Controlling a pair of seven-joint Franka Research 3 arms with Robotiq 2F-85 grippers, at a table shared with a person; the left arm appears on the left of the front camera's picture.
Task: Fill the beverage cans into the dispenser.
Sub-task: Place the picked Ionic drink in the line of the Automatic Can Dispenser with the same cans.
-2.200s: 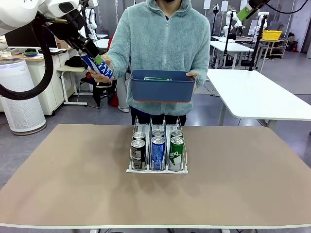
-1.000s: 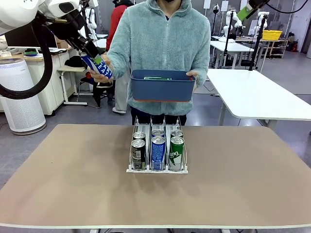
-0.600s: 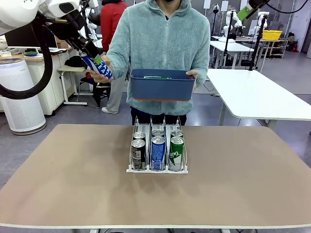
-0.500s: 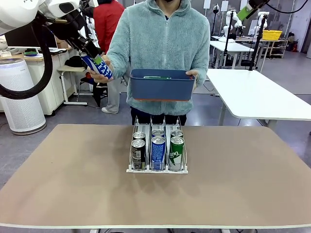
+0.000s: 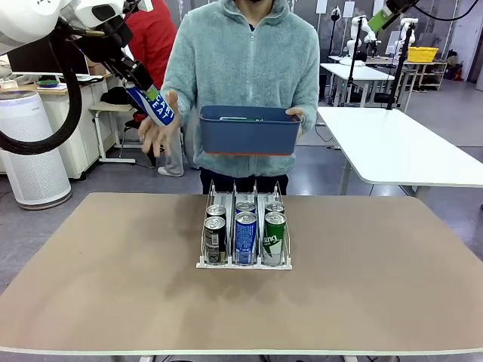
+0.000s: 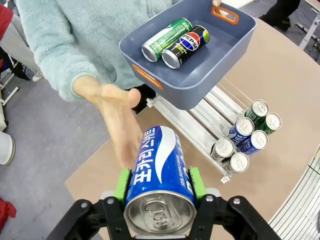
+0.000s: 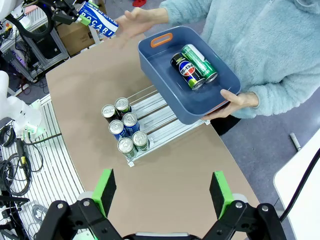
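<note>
Lab room, tan counter (image 5: 113,264) with the white dispenser (image 5: 243,265) mid-counter. It has six cans (image 5: 245,230), two per lane, bunched at the front lip; probably the lanes slope, which leaves the rear free for loading. Left jaws are clamped on the body of a blue-and-white Pocari can (image 5: 156,105), held tilted and high off the far-left edge with its silver top toward the wrist camera. The person's open hand (image 5: 161,132) is just beside it, blurred, contact unclear; looks like a handover spot. The person's other hand holds a blue bin (image 5: 249,136) above and behind the dispenser. A green can (image 6: 165,39) and a Pepsi can (image 6: 186,45) lie in it, likely kept within reach for later picks. Right jaws are wide apart and empty, high over the counter, likely parked out of the way.
</note>
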